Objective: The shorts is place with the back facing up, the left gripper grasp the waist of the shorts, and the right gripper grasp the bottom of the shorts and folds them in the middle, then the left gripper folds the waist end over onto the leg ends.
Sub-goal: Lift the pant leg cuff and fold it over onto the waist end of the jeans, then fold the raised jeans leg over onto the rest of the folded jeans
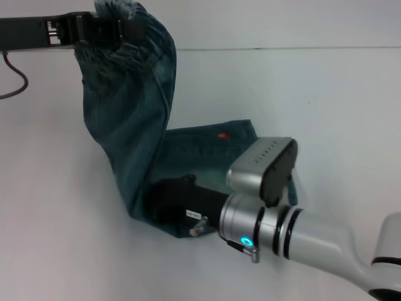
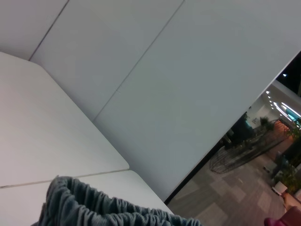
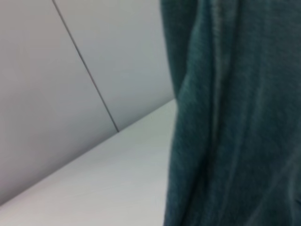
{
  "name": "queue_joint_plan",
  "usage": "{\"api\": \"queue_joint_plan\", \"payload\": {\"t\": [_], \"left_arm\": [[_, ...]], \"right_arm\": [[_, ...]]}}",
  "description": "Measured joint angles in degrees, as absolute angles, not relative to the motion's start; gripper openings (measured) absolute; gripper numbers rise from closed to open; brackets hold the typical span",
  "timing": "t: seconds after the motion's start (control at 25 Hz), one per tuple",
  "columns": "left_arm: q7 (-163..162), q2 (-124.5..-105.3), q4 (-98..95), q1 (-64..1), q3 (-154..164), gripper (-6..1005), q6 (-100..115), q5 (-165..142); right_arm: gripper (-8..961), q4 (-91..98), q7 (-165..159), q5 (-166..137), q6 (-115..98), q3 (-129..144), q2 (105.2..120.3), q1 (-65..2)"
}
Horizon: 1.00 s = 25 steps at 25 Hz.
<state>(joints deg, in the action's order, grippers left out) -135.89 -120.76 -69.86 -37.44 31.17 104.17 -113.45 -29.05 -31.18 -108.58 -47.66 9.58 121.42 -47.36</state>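
The blue denim shorts (image 1: 128, 113) hang by their ruffled elastic waist (image 1: 125, 12), which my left gripper (image 1: 122, 31) holds shut high at the top left. The same waistband (image 2: 108, 207) fills the lower edge of the left wrist view. The rest of the shorts lies on the white table (image 1: 326, 94), with a small red print (image 1: 223, 135) on the flat part. My right gripper (image 1: 164, 204) grips the denim, its silver arm coming in from the lower right. Its tips are hidden by the cloth. Denim (image 3: 235, 117) hangs close in the right wrist view.
A black cable (image 1: 15, 84) loops at the left edge under the left arm. The right arm's silver wrist camera housing (image 1: 263, 166) sits over the flat part of the shorts. White wall panels (image 2: 164, 94) stand behind the table.
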Motion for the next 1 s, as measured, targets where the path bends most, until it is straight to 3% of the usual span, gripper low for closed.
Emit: {"api": "queue_joint_plan", "payload": {"t": [0.16, 0.52, 0.8, 1.0], "left_arm": [[-135.82, -120.75, -68.75, -37.19, 32.20, 82, 103.85, -113.45], [-133.93, -120.82, -65.24, -36.66, 34.25, 81, 104.27, -113.47], [-131.33, -123.47, -61.99, -35.96, 38.85, 81, 102.28, -113.51], [-128.19, -123.99, -55.14, -36.01, 45.74, 82, 95.96, -112.75]], "right_arm": [[18, -30.69, -31.16, -111.67, -47.06, 5.94, 120.82, -45.79], [17, -20.17, -41.61, -111.97, -63.69, 4.50, 118.90, -31.29], [20, -1.80, -58.74, -109.06, -75.72, 4.48, 119.28, -24.62], [23, 5.75, -65.21, -108.31, -78.69, 4.47, 119.45, -22.89]]}}
